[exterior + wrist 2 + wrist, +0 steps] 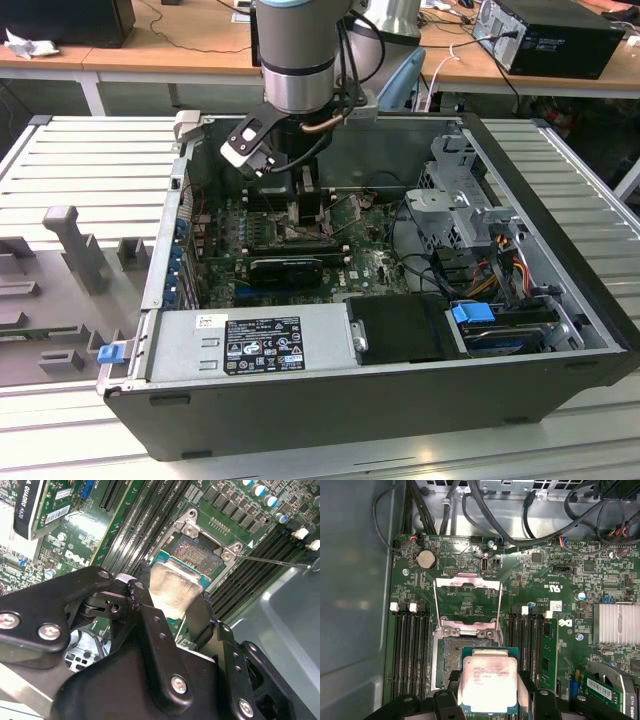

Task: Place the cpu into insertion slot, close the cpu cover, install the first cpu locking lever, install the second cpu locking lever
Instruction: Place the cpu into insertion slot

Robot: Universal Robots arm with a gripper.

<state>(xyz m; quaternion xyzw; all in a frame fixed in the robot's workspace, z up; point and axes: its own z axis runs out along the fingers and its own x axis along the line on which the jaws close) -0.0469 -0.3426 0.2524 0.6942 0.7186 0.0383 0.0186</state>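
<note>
Gripper [488, 700] pinches the cpu [487, 682] by two opposite edges to hold it flat, partly over the insertion slot [451, 660]; the cpu cover [467, 581] lies swung open beyond the slot, leaving it free.

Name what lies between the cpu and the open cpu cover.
In the first wrist view: the insertion slot, its dark centre exposed, and its silvery hinge bracket.
</note>
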